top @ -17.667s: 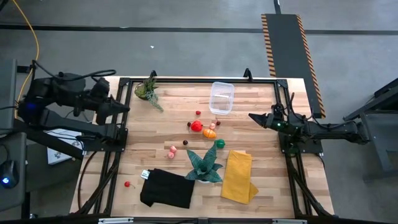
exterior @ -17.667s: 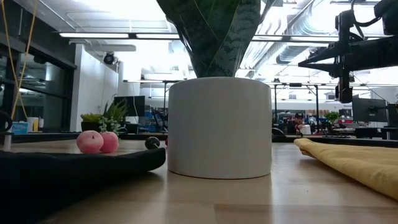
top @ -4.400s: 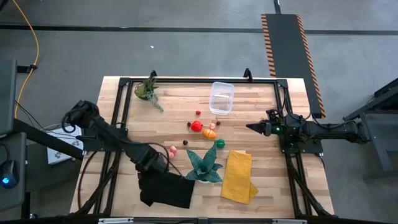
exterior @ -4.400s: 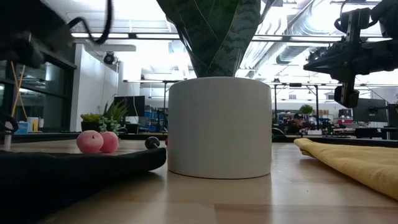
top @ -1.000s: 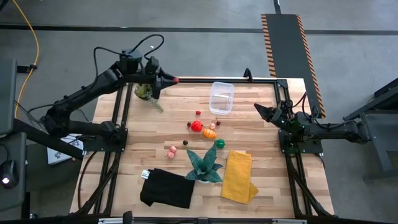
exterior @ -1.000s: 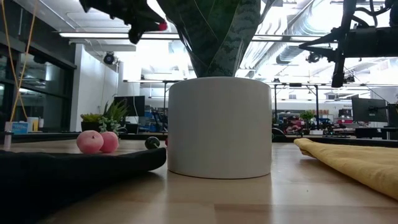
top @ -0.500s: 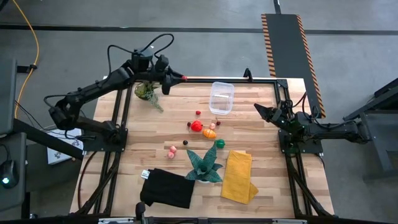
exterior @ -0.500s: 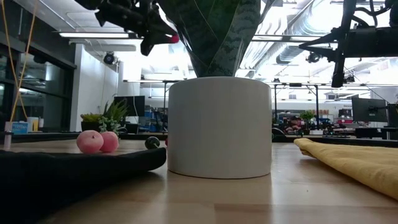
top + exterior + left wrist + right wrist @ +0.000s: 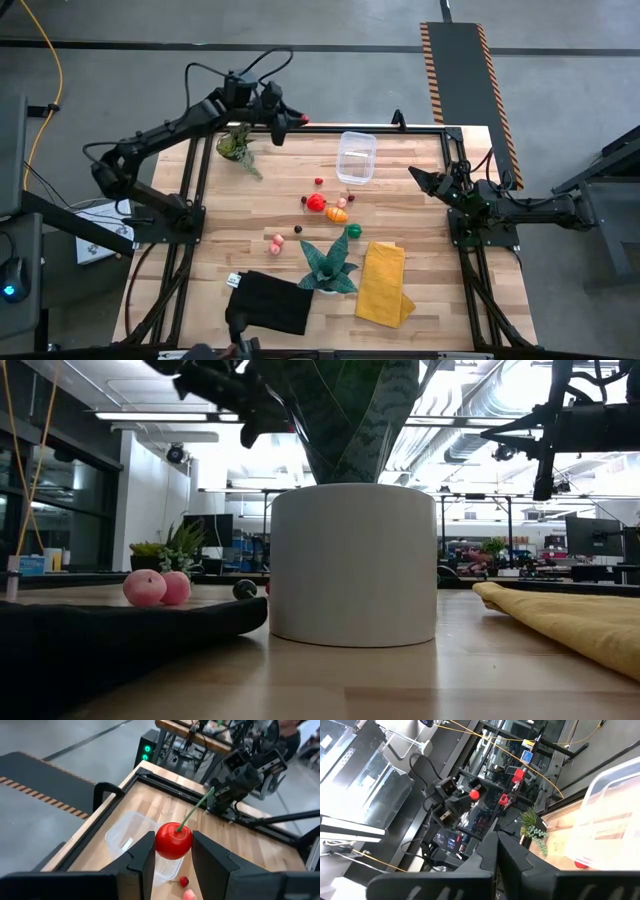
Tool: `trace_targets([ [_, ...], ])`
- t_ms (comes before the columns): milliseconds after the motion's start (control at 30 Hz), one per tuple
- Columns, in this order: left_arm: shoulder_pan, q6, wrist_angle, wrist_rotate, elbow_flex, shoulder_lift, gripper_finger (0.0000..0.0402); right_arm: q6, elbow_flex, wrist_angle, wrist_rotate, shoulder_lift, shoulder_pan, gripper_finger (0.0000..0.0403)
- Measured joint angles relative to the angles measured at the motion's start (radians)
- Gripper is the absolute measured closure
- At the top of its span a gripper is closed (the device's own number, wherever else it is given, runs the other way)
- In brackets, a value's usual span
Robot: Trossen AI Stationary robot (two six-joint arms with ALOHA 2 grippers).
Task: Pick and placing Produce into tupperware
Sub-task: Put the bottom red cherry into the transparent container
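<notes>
Left wrist view: our left gripper (image 9: 173, 851) clamps a red cherry (image 9: 173, 840); the tupperware (image 9: 142, 840) lies just ahead below, so we should centre over it before letting go.

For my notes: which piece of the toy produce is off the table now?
The red cherry with a green stem: the left gripper holds it in the air, short of the tupperware; the others lie on the table.

Tupperware (image 9: 356, 158): far side of table (image 9: 420, 290), centre-right.
Loose produce (image 9: 327, 206): nearer than tupperware.
Spiky plant (image 9: 330, 264): near centre, between black cloth (image 9: 270, 304), left, and folded cloth (image 9: 382, 283), right.
Small potted plant (image 9: 235, 146): far-left corner.
</notes>
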State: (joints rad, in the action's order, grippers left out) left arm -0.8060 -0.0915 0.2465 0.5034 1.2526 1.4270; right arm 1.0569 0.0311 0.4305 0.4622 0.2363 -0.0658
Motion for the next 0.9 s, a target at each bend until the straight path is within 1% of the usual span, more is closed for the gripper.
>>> trace_targets([
  [200,0.016,0.077,0.155,-0.012,0.163,0.124,0.0295,0.004,0.000,0.000,-0.001,0.000,0.000,0.0403],
  [333,0.014,0.098,0.199,-0.015,0.230,0.180,0.0295,0.008,0.000,-0.001,-0.004,0.000,0.000,0.0403],
  [567,0.033,0.111,0.200,0.009,0.255,0.229,0.0295,0.000,0.000,-0.005,-0.005,0.000,0.000,0.0403],
  [767,0.084,0.129,0.202,0.013,0.255,0.243,0.0295,0.042,0.000,-0.061,-0.005,0.004,0.000,0.0403],
  [900,0.115,0.129,0.197,0.014,0.255,0.241,0.0295,0.052,0.000,-0.060,-0.005,0.026,0.000,0.0401],
])
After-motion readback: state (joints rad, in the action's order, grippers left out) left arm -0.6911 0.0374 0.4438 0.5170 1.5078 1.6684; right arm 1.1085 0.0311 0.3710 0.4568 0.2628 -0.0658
